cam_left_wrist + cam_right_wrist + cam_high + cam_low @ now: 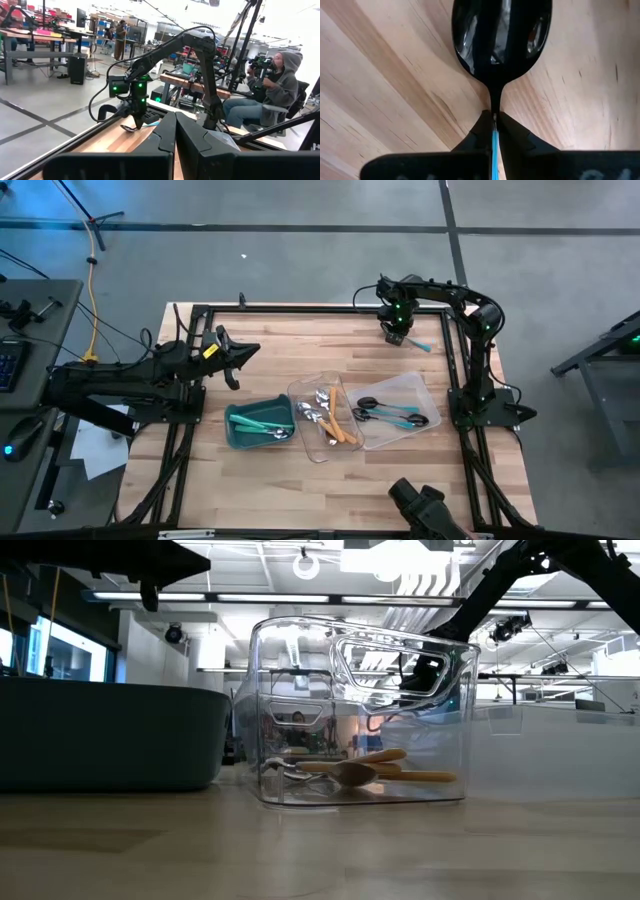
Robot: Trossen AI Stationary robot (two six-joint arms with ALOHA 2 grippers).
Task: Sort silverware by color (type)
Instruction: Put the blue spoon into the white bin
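Note:
My right gripper (397, 332) is at the table's far right, shut on a spoon with a black head (502, 35) and a slim teal handle (421, 345). The spoon also shows in the left wrist view (131, 128), low over the wood. My left gripper (232, 358) is shut and empty, raised over the table's left side. A teal bin (258, 423) holds teal-handled utensils. One clear tray (325, 418) holds orange-handled silver spoons (370, 772). Another clear tray (400, 410) holds black-headed teal spoons. My right gripper pinches the spoon between its two fingertips (480, 131) where the black neck meets the teal handle (495, 117). The fingers come from above, pointing down. The black head sticks out ahead of the fingertips, close over the wood; I cannot tell whether it touches the table.
The bin and the two clear trays stand side by side in the table's near middle. A black frame (300, 308) runs round the table's edges. A seated person (280, 90) shows beyond the table in the left wrist view.

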